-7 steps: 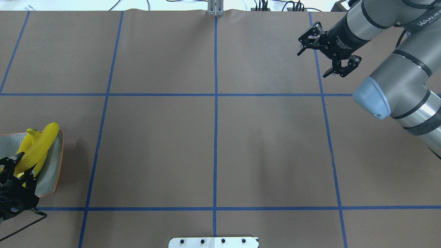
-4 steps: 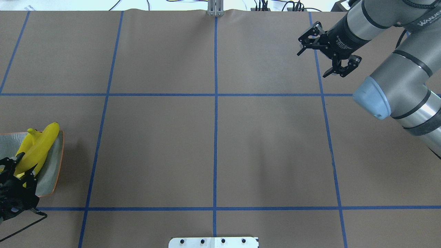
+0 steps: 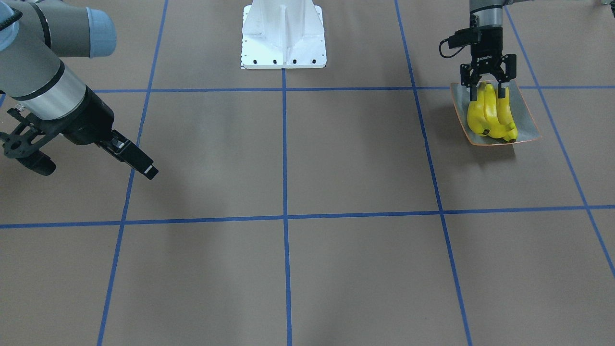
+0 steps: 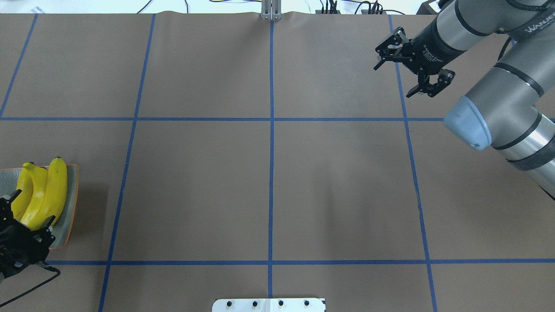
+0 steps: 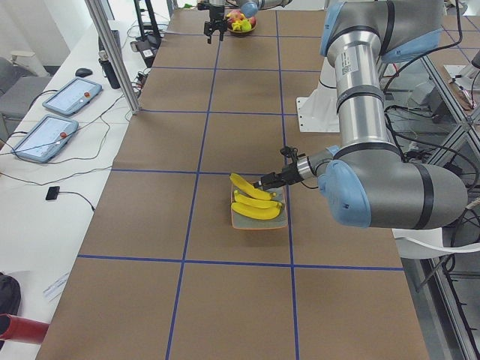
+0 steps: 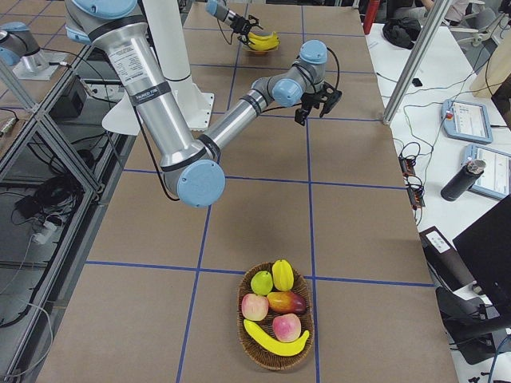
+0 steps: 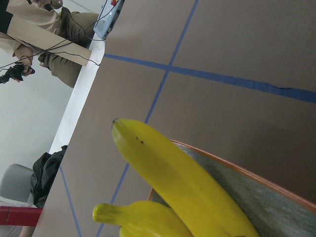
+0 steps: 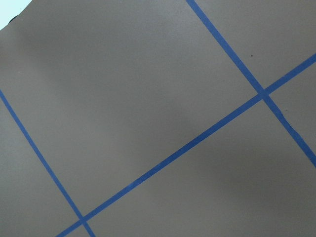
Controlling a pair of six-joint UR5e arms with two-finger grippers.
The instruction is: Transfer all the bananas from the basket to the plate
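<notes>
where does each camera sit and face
Overhead: behind robot, looking down; left gripper, right gripper.
Front-facing: across the table, facing robot base; both grippers.
Exterior left: left end, looking along; left arm near.
Exterior right: right end; basket nearest, right arm.
Left wrist: close on bananas, plate; no robot parts.
Right wrist: bare table.
Front-facing and overhead share the plate.

3 yellow bananas point(image 3: 491, 115) w/ dark tips lie side by side on the plate point(image 3: 527, 122), touching, all curved the same way, w/ one end of the top one poking just past the rim. Plate = small, square, grey-green w/ thin orange rim & upturned edges, flat on the bench at the robot's left end. 4th banana point(image 6: 275, 347) lies in the wicker basket point(image 6: 275, 361) at the opposite end of the bench, ends curving up.
</notes>
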